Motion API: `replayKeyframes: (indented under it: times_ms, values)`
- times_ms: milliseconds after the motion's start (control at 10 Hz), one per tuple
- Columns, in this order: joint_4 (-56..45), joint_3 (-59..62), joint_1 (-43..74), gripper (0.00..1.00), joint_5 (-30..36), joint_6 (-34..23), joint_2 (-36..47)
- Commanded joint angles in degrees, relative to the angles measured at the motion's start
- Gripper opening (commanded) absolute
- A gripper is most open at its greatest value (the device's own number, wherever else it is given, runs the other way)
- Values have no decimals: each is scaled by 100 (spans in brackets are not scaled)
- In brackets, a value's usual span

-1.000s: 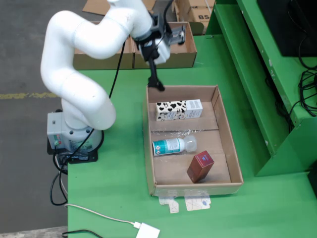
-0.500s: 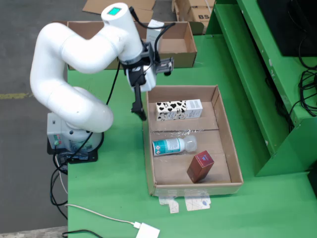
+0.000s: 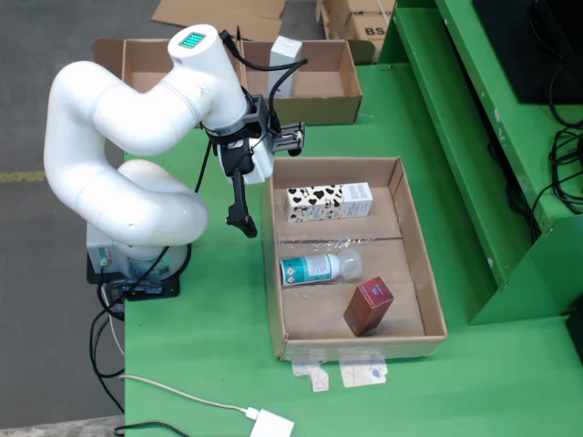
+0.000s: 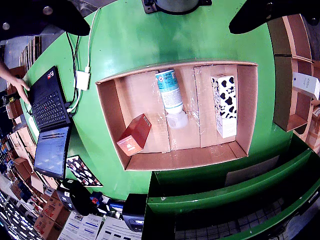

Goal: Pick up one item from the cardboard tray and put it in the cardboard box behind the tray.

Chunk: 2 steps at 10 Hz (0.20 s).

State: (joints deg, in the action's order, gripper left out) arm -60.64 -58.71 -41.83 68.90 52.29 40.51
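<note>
Green table, cow-print carton in tray right of end effector (seemingly released, empty).

White arm beside a cardboard tray on the green worktop.
The tray holds a cow-patterned carton, a bottle and a red box; the gripper hangs outside its left wall, with a cardboard box at the far edge.

A: Any readable text?
B: Barely. Stacked cardboard carton at the top of the fixed view shows "BS", cut off.
A: The bottle label?
B: Print there, too small to read. Same for the red box logo and the cow-patterned carton.
A: Arm's green display?
B: Unreadable.
</note>
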Motion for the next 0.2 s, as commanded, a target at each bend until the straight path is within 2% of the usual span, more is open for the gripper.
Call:
replayKeyframes:
  times_ms: [0,100]
  values:
    - [55,104,37,100,-39,-34,-29]
    - [55,104,37,100,-39,-34,-29]
